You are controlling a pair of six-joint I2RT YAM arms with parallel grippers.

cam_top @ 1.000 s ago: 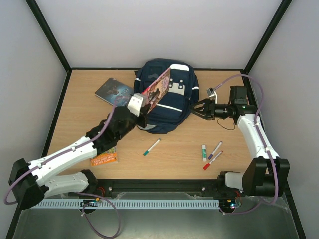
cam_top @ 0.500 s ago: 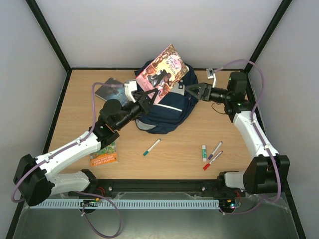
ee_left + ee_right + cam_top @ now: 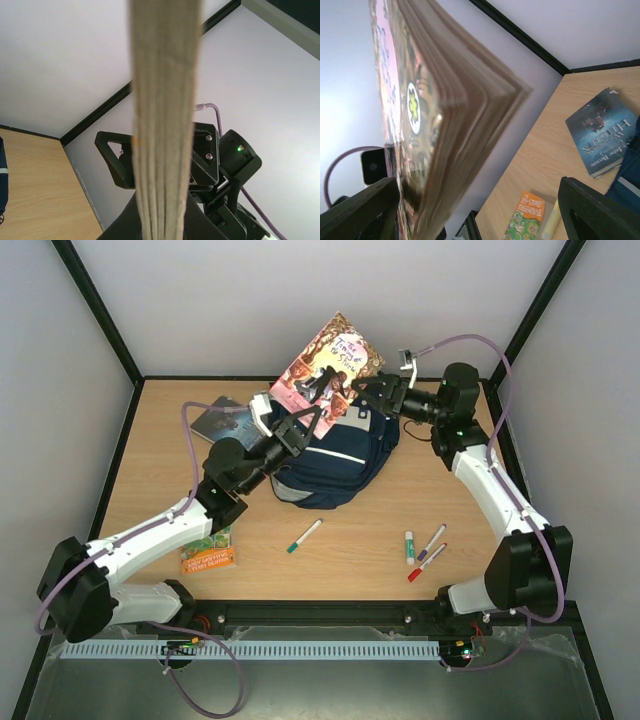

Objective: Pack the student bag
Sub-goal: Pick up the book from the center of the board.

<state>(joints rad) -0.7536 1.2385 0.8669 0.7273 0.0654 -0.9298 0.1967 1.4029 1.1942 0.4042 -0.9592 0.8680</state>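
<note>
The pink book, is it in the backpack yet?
Out: the left gripper holds the pink book up in the air, not inside the student bag.

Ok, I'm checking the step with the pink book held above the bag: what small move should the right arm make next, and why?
Probably close the right gripper on the free edge of the pink book. Its jaws stand open either side of the pages, while the left gripper holds the book up over the student bag.
</note>
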